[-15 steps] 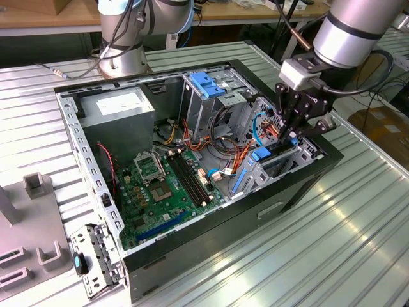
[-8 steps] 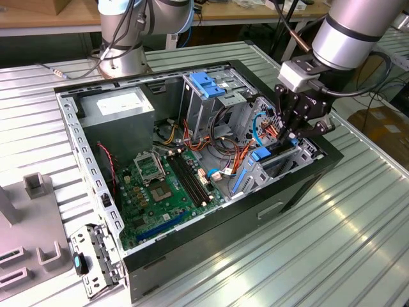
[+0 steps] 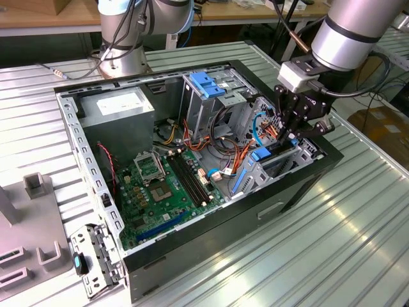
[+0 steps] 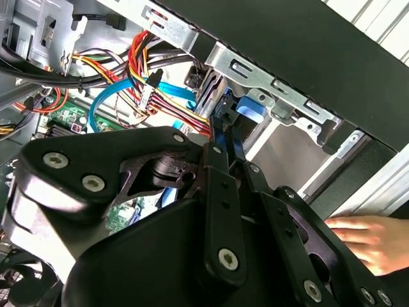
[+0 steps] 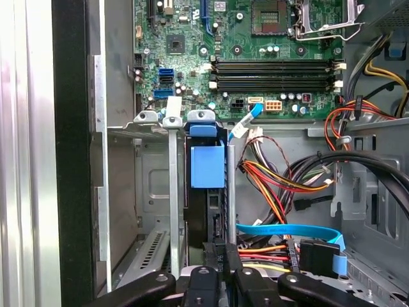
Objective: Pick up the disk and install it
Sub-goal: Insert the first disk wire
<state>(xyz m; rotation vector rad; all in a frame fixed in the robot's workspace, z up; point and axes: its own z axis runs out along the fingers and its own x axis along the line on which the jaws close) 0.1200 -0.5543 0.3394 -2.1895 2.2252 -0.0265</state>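
Exterior view: the black pincer (image 3: 285, 135) on the silver robot arm (image 3: 348, 29) reaches down into the open black desktop computer case (image 3: 211, 211) lying on the ribbed metal counter (image 3: 332, 236), at the drive cage on the exterior view's right. The disk, a flat black hard drive with blue plastic at its ends, stands on edge in that cage directly under the pincer, its blue end just below the fingertips.

First wrist view looks down the slot: the disk (image 5: 208, 185) sits upright between grey metal cage walls (image 5: 174, 192), its blue tab uppermost and the pincer (image 5: 220, 259) pressed together on the dark edge nearest the camera. Beyond lie the green motherboard (image 5: 255, 38) with its black memory slots (image 5: 275, 71), and beside the cage a light blue flat data cable (image 5: 287, 231) and a bundle of red, orange and yellow power wires (image 5: 281, 182).

Second wrist view shows the black linkage of the pincer (image 4: 223, 137) from the side, the slim fingers (image 4: 220, 166) closed around the blue-edged disk (image 4: 246, 105) against the case's black outer wall. A person's hand (image 4: 367, 240) rests outside that wall, something neither other view shows. The exterior view alone takes in the grey power supply box (image 3: 121, 109) and the blue plastic latch on a grey cage (image 3: 206, 84).
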